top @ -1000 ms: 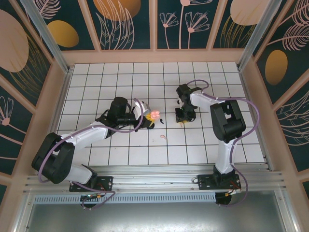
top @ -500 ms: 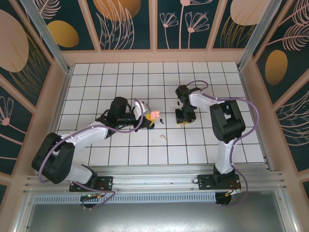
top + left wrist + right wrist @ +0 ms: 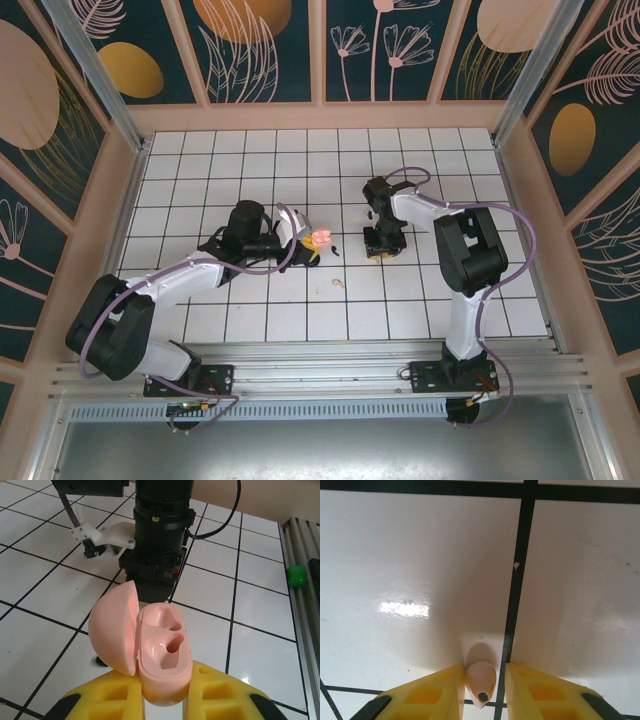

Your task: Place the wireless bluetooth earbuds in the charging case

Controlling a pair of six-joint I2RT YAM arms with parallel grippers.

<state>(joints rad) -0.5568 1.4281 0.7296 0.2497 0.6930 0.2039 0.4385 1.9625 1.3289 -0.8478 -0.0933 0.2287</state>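
Not yet pinching a pale pink earbud [image 3: 480, 677], the right fingers [image 3: 432, 694] stand nearly closed, one on each side of the bud and low over the tabletop [image 3: 395, 555]. Whether the bud touches the tile cannot be told. The left fingers [image 3: 220, 697] are clamped on the base of the charging case [image 3: 165, 660], holding it lid-open above the tiles.

Change over the last second: practically none. In the overhead view both arms keep their poses. The second pale pink earbud [image 3: 337, 284], loose on a tile nearer the arm bases, has not moved. Judgement: only the left grip is settled and the transfer to the case has not begun.

Materials and shapes:
- Case: glossy pale pink plastic, rounded clamshell. The domed lid [image 3: 115, 627] is hinged open to one side. The two contoured sockets [image 3: 172, 632] are both empty.
- Earbud: smooth, rounded, with a dark spot at its end.
- Fingers: yellow, moulded with square recesses, with black sections at the outer edges.
- Tabletop: glossy white tiles with dark joint lines, reflective.
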